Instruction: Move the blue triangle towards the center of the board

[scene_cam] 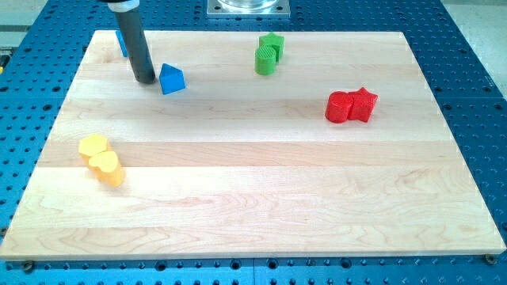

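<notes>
The blue triangle [172, 79] lies on the wooden board [253, 198] in the upper left part. My tip [146, 79] rests on the board just to the view's left of the triangle, a small gap apart or barely touching; I cannot tell which. A second blue block [121, 43] shows partly behind the rod near the board's top edge; its shape is hidden.
A green star and a green cylinder [268, 55] sit together at the top middle. A red cylinder [339, 107] and a red star [364, 104] touch at the right. Two yellow blocks [101, 158] touch at the left. A metal base [248, 7] stands beyond the top edge.
</notes>
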Robot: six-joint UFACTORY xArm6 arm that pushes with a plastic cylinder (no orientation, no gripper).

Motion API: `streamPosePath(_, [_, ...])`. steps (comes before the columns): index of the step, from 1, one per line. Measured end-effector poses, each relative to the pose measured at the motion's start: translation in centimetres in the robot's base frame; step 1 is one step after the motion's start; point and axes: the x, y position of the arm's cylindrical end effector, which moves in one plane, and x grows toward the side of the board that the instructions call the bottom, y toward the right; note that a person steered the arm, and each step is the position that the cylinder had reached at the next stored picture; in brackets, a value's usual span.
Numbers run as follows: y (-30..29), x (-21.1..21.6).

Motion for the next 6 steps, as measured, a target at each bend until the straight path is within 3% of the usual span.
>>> streamPosePath(2, [9.4, 3.4])
streamPosePath(3, [6.0, 0.7])
streamPosePath(4, [7.3, -2.9])
streamPosePath(5, [13.6, -6.3])
streamPosePath(6, [21.4, -6.5])
